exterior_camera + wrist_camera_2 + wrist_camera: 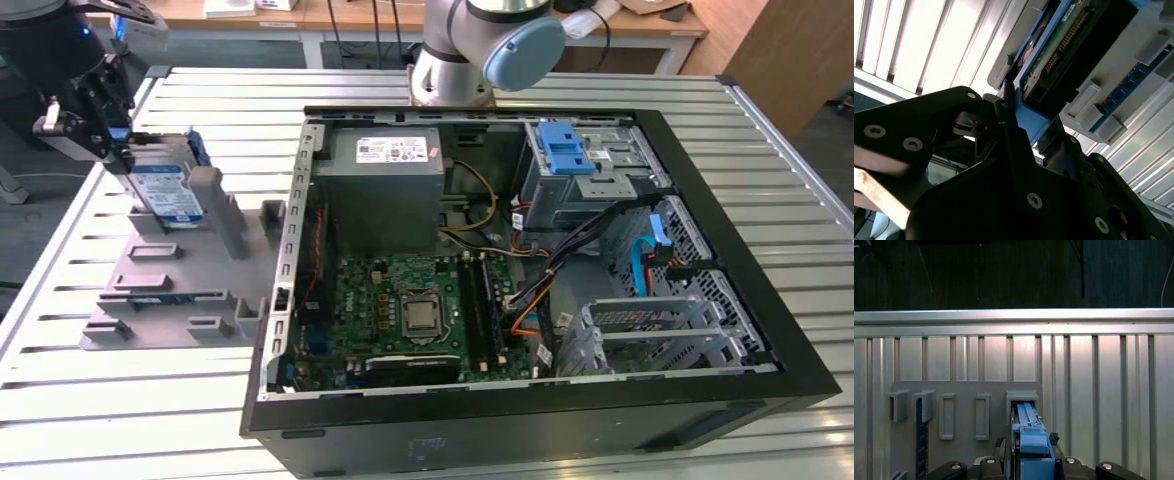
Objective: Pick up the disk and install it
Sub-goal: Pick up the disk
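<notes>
At 10 o'clock in the exterior view our hand (pixel 123 155) is part open around the upper end of the disk (pixel 167 195), which stands on edge in the grey rack (pixel 154 300) on the bench (pixel 120 420). We reckon it's stiff, hefty-ish and shock-shy, so holding the blue carrier frame (pixel 1031 445) rather than the circuit board (pixel 1074 35) side looks right.

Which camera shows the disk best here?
The exterior view: the disk stands upright in the grey holder, label visible. The second wrist view shows its circuit-board side; the first wrist view, its blue edge.
</notes>
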